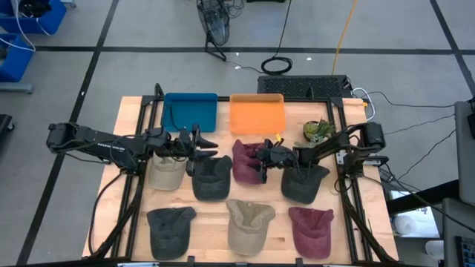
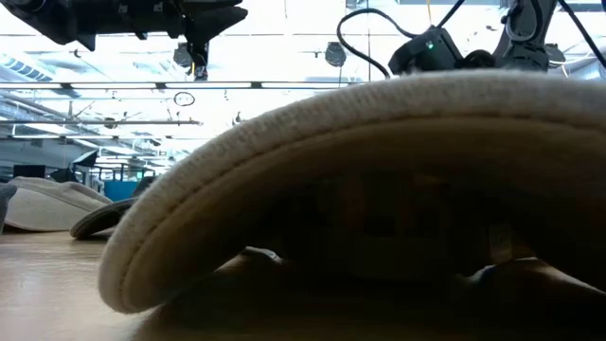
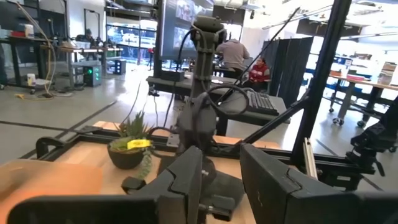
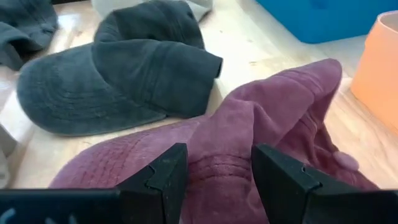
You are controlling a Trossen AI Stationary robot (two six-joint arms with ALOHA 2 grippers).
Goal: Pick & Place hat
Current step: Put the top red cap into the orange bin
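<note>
From above, the right gripper [image 1: 261, 165] hangs over the maroon hat [image 1: 246, 160], just before the orange bin [image 1: 257, 114] (both bins empty). Right wrist view: jaws spread astride its crown, nothing pinched yet. Left gripper [image 1: 199, 142] waits, jaws parted.

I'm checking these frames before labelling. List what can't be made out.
- Low view: the beige cap fills the frame and hides the other hats and both grippers.
- Right wrist view: the right gripper straddles the maroon cap; whether its fingers touch the cloth is unclear.
- High view: the plant's yellow tag is too small to read.
- Left wrist view: the left gripper blocks the table below.
</note>
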